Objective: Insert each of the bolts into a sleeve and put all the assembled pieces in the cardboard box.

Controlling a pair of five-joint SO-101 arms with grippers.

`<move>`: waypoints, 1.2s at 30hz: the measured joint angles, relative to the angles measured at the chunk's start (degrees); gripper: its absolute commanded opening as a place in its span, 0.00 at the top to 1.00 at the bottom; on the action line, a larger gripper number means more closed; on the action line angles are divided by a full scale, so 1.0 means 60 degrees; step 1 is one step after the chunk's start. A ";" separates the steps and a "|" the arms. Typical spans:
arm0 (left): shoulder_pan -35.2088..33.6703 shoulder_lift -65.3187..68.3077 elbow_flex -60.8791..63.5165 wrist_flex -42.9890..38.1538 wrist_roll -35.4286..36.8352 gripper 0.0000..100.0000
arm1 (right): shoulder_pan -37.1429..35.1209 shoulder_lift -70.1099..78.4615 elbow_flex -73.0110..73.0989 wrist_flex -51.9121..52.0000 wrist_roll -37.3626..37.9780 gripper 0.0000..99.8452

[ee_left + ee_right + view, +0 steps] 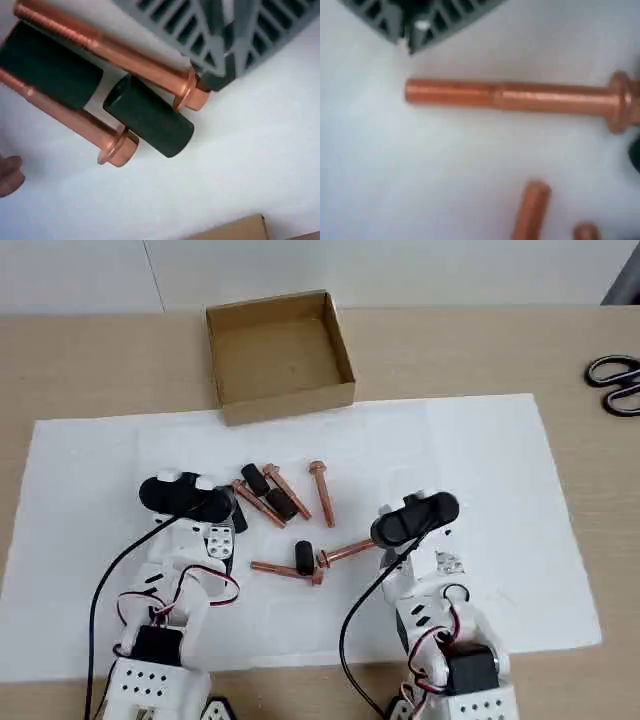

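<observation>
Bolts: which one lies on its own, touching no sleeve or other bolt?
The bolt with its head toward the box, just right of the upper cluster. The others lie against sleeves or each other.

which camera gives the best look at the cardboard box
The high view: the whole cardboard box is seen from above, open and with nothing inside. The left wrist view catches just what looks like a brown corner of it.
</observation>
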 measured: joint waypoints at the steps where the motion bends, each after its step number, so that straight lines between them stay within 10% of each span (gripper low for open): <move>1: 0.0000 0.0000 0.0000 0.0000 0.0000 0.99 | -0.0015 0.0000 -0.0190 0.0000 0.0029 1.00; 16: -0.0777 0.0000 0.0000 0.0000 0.0000 0.99 | -0.0015 0.0908 -0.2535 0.1216 0.0381 1.00; 36: -0.1612 0.0000 0.0000 0.0000 0.0000 0.99 | -0.1289 1.2938 -1.2484 0.5670 -0.2505 1.00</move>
